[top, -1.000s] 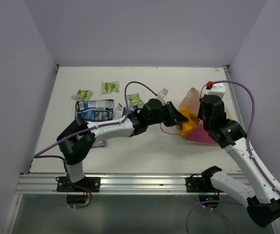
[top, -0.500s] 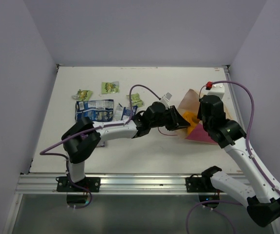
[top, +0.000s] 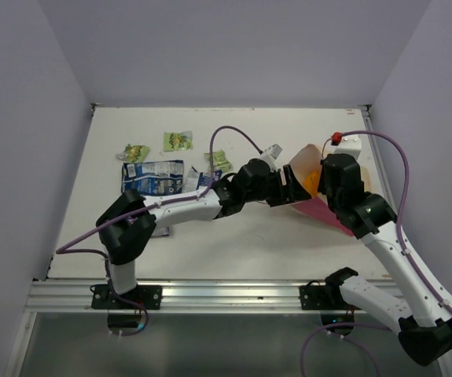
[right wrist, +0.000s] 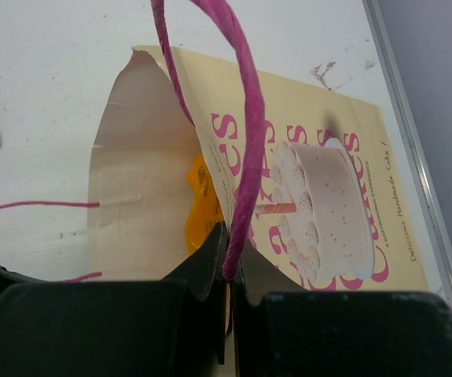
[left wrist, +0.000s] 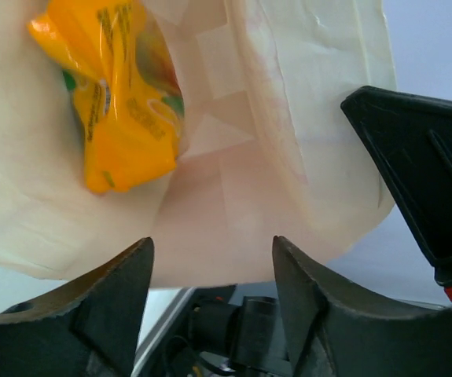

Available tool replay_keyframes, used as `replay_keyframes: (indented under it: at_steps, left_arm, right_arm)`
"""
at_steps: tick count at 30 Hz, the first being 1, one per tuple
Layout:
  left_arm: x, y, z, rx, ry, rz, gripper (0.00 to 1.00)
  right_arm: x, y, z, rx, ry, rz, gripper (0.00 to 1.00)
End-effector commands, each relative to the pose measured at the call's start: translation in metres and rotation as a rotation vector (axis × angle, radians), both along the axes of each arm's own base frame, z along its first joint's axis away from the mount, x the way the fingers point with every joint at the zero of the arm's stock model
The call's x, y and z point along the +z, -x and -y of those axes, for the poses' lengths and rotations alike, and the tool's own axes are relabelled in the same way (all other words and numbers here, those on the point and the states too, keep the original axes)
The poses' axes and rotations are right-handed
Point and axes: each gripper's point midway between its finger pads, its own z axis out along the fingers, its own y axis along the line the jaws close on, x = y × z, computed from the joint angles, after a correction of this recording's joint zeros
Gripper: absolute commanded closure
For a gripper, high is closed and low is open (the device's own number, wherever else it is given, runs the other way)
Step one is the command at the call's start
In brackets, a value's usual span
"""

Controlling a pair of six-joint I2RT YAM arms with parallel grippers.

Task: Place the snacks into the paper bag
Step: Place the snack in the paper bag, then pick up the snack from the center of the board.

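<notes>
Left end effector (left wrist: pixel 210 243), its fingers (left wrist: pixel 108 306) spread apart and holding nothing, sits at the mouth of the small cream paper gift bag with magenta-pink side panels (left wrist: pixel 288 118). It faces the large orange flat snack packet (left wrist: pixel 123 102) lying inside. In the overhead view the left end effector (top: pixel 282 187) is at the bag (top: pixel 304 157), near the right side of the white table (top: pixel 249 236), and the orange packet (top: pixel 310 181) shows in the opening.

The right end effector (right wrist: pixel 227 236) is pinched closed on a thin pink cord handle (right wrist: pixel 245 118). It holds that side of the bag (right wrist: pixel 288 102) up, with the cake-printed front toward the right wrist camera and the orange packet (right wrist: pixel 202 200) visible within. From above, the right end effector (top: pixel 329 169) stands just beside the bag's mouth.

Outside the bag, at the table's left, lie three small green wrapped packets (top: pixel 178 140) and a dark blue flat packet (top: pixel 153 176). A second dark blue packet (top: pixel 196 181) is partly hidden by the left arm.
</notes>
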Motion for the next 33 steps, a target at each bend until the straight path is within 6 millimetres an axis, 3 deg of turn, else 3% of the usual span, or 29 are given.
replay_keyframes:
  at_steps: [1,8,13,17,23,26,33]
  left_arm:
    - [0.064,-0.014,-0.02,0.062,0.007,0.191,0.32]
    - [0.1,-0.042,-0.08,0.163,-0.089,0.348,0.16]
    - [0.096,-0.052,-0.144,0.233,-0.253,0.395,0.08]
    - [0.08,-0.068,-0.204,0.335,-0.377,0.393,0.04]
    - [0.039,-0.065,-0.278,0.446,-0.497,0.326,0.0]
    - [0.014,-0.065,-0.305,0.495,-0.525,0.261,0.0]
    - [-0.023,-0.057,-0.352,0.596,-0.534,0.161,0.0]
  right_arm:
    - [0.021,-0.004,-0.004,0.006,-0.044,0.084,1.0]
    - [0.018,-0.003,-0.006,0.025,-0.045,0.079,1.0]
    - [0.025,-0.001,-0.008,0.054,-0.045,0.083,1.0]
    - [0.031,0.001,-0.013,0.088,-0.048,0.081,1.0]
    - [0.033,0.005,-0.018,0.132,-0.06,0.077,1.0]
    - [0.034,0.008,-0.02,0.145,-0.075,0.083,1.0]
    - [0.039,0.013,-0.025,0.184,-0.103,0.098,1.0]
